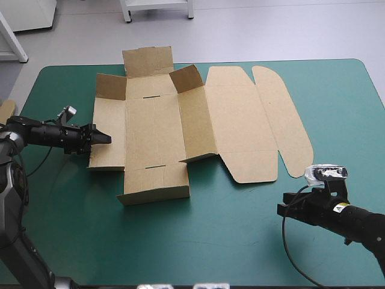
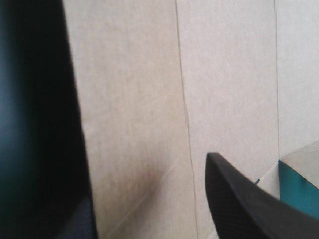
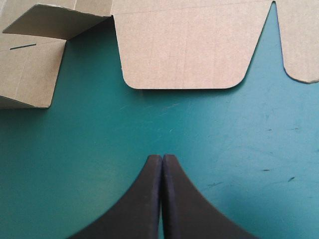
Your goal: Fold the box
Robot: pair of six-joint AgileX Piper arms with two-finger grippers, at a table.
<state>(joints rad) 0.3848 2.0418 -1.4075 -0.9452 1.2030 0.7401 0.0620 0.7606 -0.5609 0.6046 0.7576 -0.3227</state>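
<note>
The brown box (image 1: 168,129) lies as a cut sheet left of the table's middle. Its far corner flaps and the wall beside the lid stand raised, and the lid (image 1: 246,129) lies flat toward the right. My left gripper (image 1: 101,138) reaches over the outer edge of the box's left panel. In the left wrist view the brown board (image 2: 149,89) fills the space ahead of that left gripper (image 2: 144,159), whose black fingers stand apart. My right gripper (image 1: 287,211) hovers near the front right of the table, clear of the box. It is shut (image 3: 162,159), pointing left over bare table.
An edge of more brown board (image 1: 6,110) shows at the table's left edge. Bare teal-green cover (image 1: 228,229) stretches between the box's near wall and my right gripper. The lid's long rounded flap (image 1: 286,120) lies farthest right.
</note>
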